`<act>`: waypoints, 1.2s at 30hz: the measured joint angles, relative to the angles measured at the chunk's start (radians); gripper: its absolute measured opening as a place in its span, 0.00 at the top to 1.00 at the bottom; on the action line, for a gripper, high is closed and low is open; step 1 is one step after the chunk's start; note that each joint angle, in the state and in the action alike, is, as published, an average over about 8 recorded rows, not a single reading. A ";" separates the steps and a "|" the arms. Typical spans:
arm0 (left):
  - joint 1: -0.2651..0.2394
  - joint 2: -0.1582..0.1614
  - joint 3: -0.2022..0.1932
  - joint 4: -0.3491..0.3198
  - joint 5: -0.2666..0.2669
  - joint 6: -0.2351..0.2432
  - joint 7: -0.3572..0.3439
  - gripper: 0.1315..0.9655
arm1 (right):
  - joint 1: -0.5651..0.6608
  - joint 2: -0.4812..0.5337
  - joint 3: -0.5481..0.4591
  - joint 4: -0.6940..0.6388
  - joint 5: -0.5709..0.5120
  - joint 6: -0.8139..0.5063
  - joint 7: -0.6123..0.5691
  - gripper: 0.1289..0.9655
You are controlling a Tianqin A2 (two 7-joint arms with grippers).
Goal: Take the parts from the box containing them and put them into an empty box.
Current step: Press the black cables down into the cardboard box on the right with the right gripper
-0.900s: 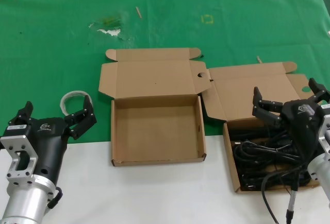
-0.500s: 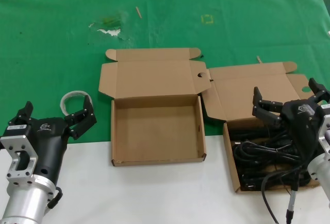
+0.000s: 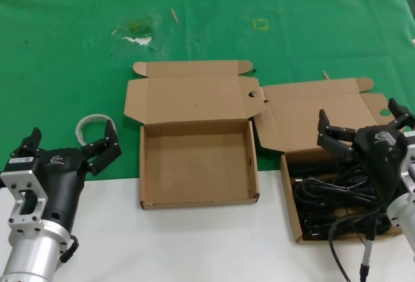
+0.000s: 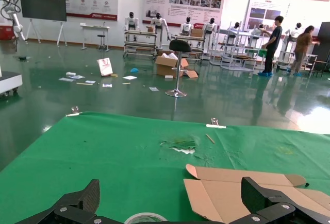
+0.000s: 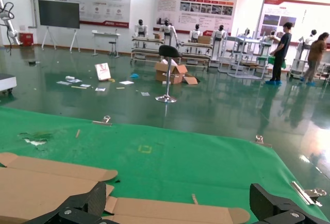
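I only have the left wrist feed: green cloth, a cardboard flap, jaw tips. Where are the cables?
Observer: In the right-hand box, a tangle of black cables fills it; the lid is folded back.
Operator: And the other box?
Observer: The middle box is open and holds nothing.
Operator: Right arm doing anything?
Observer: The right gripper hovers over the cable box with jaws spread, holding nothing.
Operator: What's the pale ring at the bottom of my view?
Observer: A roll of clear tape lying on the cloth just ahead of the left gripper, whose jaws are open too.
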 joint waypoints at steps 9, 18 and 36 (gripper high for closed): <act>0.000 0.000 0.000 0.000 0.000 0.000 0.000 0.00 | 0.000 0.000 0.000 0.000 0.000 0.000 0.000 0.00; 0.000 0.000 0.000 0.000 0.000 0.000 0.000 0.06 | 0.019 0.013 0.004 -0.015 0.011 -0.028 0.008 0.00; 0.000 0.001 0.000 0.000 0.000 0.000 0.000 0.40 | 0.144 0.131 -0.066 -0.086 0.022 -0.228 0.000 0.00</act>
